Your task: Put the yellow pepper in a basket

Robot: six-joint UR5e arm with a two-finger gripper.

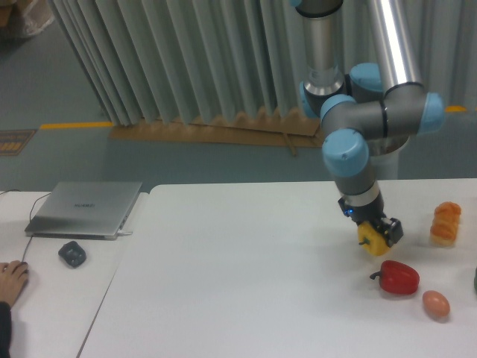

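Observation:
The yellow pepper point(370, 240) shows as a small bright-yellow lump between the fingers of my gripper point(376, 237), partly hidden by them. The gripper is shut on it and holds it just above the white table point(238, 261), at the right side. No basket is in view. The red pepper point(397, 277) lies on the table just below and right of the gripper.
An orange lumpy oblong item point(446, 223) lies at the far right. A pale orange egg-shaped item point(436, 303) lies near the red pepper. A dark item shows at the right edge point(475, 280). A closed laptop point(86, 209), a grey mouse point(72, 254) and a person's hand point(13, 280) are at the left.

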